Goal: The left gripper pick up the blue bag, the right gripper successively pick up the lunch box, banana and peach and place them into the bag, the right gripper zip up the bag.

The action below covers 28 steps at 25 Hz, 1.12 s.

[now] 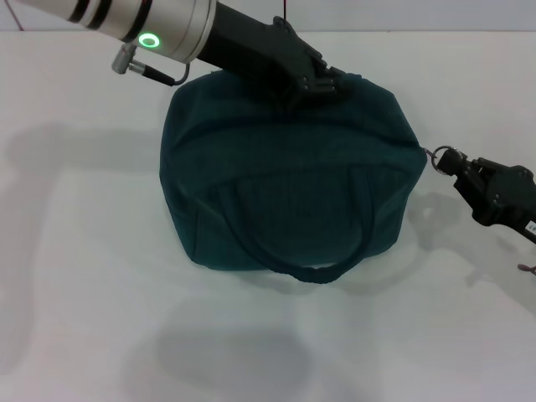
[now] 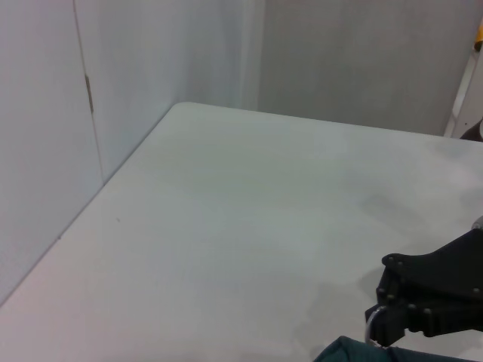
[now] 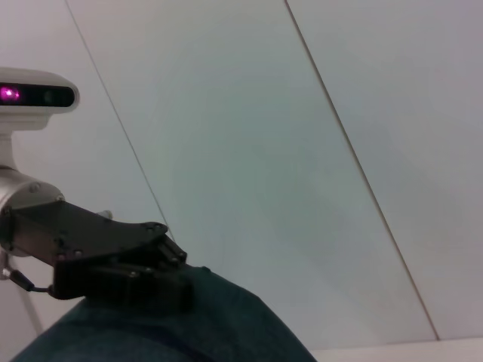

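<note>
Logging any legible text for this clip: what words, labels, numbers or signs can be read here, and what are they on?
No text can be read.
White label on the right end effector at the head view's right edge: cut off, too small to read.
Blue bag: no print visible.
Left end effector: no markings legible.

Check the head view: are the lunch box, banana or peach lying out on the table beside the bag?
No. Only the blue bag sits on the white table, with the left gripper at its top and the right gripper at its end.
</note>
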Each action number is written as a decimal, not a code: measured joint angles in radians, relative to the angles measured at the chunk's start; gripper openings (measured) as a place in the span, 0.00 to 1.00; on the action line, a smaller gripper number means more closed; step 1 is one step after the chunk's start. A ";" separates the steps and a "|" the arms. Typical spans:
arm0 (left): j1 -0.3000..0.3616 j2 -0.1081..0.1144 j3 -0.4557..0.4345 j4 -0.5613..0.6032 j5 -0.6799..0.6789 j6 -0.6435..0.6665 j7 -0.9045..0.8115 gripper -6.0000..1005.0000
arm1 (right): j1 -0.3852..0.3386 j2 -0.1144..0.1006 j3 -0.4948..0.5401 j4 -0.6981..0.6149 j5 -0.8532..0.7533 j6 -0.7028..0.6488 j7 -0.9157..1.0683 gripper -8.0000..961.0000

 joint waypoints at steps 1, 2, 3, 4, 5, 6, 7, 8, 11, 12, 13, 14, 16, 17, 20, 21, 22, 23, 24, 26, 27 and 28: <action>0.002 0.001 0.000 0.000 -0.002 0.005 -0.005 0.10 | 0.000 0.000 -0.001 0.000 -0.001 0.002 0.000 0.02; 0.003 0.002 0.000 0.000 -0.004 0.009 -0.008 0.10 | -0.002 0.000 -0.001 0.000 -0.002 0.006 0.000 0.02; 0.003 0.002 -0.002 0.000 -0.005 0.016 -0.012 0.10 | -0.002 0.000 -0.001 0.000 -0.002 0.006 0.000 0.02; 0.004 0.003 -0.005 0.000 -0.006 0.022 -0.014 0.10 | -0.004 0.000 -0.004 0.002 -0.006 0.019 0.000 0.02; 0.005 0.003 -0.013 0.000 -0.007 0.031 -0.017 0.10 | -0.005 0.000 -0.004 0.003 -0.007 0.023 0.000 0.02; 0.006 0.003 -0.021 0.000 -0.008 0.039 -0.018 0.10 | -0.004 0.000 -0.005 0.006 -0.007 0.033 0.000 0.02; 0.008 0.003 -0.029 0.000 -0.008 0.046 -0.019 0.10 | -0.004 0.000 -0.005 0.010 -0.008 0.044 0.000 0.02; 0.010 0.004 -0.034 0.000 -0.008 0.050 -0.019 0.10 | -0.004 0.000 -0.006 0.013 -0.008 0.053 0.000 0.02; 0.020 0.004 -0.039 0.000 -0.008 0.054 -0.019 0.10 | -0.005 0.000 -0.006 0.015 -0.008 0.066 0.000 0.02; 0.021 0.005 -0.039 0.000 -0.008 0.054 -0.019 0.10 | -0.006 0.000 -0.006 0.015 -0.008 0.066 0.000 0.02; 0.024 0.005 -0.039 0.000 -0.009 0.054 -0.019 0.10 | -0.006 0.000 -0.006 0.015 -0.009 0.065 0.000 0.02; 0.025 0.005 -0.040 0.000 -0.009 0.054 -0.019 0.10 | -0.006 0.000 -0.006 0.016 -0.009 0.062 0.000 0.02; 0.028 0.005 -0.040 0.000 -0.010 0.054 -0.019 0.10 | -0.007 0.000 -0.006 0.016 -0.009 0.056 0.001 0.02; 0.028 0.005 -0.040 0.000 -0.010 0.054 -0.019 0.10 | -0.007 0.000 -0.007 0.016 -0.009 0.052 0.002 0.02; 0.031 0.000 -0.040 0.000 -0.014 0.062 -0.022 0.10 | -0.012 -0.001 -0.012 0.018 -0.010 0.034 0.005 0.02; 0.032 -0.002 -0.040 0.000 -0.021 0.068 -0.026 0.10 | -0.015 -0.002 -0.014 0.019 -0.010 0.027 0.006 0.02; 0.032 -0.002 -0.040 0.000 -0.021 0.068 -0.026 0.10 | -0.018 -0.003 -0.016 0.020 -0.010 0.022 0.006 0.02; 0.035 -0.005 -0.040 0.000 -0.045 0.087 -0.037 0.10 | -0.022 -0.005 -0.016 0.020 -0.010 0.020 0.006 0.02; 0.040 -0.006 -0.040 0.000 -0.086 0.114 -0.046 0.11 | -0.024 -0.006 -0.016 0.022 -0.010 0.020 0.005 0.02; 0.046 -0.006 -0.040 0.000 -0.130 0.141 -0.049 0.11 | -0.033 -0.011 -0.013 0.024 -0.007 0.017 0.006 0.02; 0.049 -0.006 -0.040 0.000 -0.152 0.150 -0.049 0.11 | -0.040 -0.014 -0.012 0.025 -0.006 0.016 0.006 0.02; 0.055 -0.006 -0.040 0.000 -0.178 0.160 -0.050 0.11 | -0.046 -0.016 -0.012 0.026 -0.005 0.015 0.007 0.02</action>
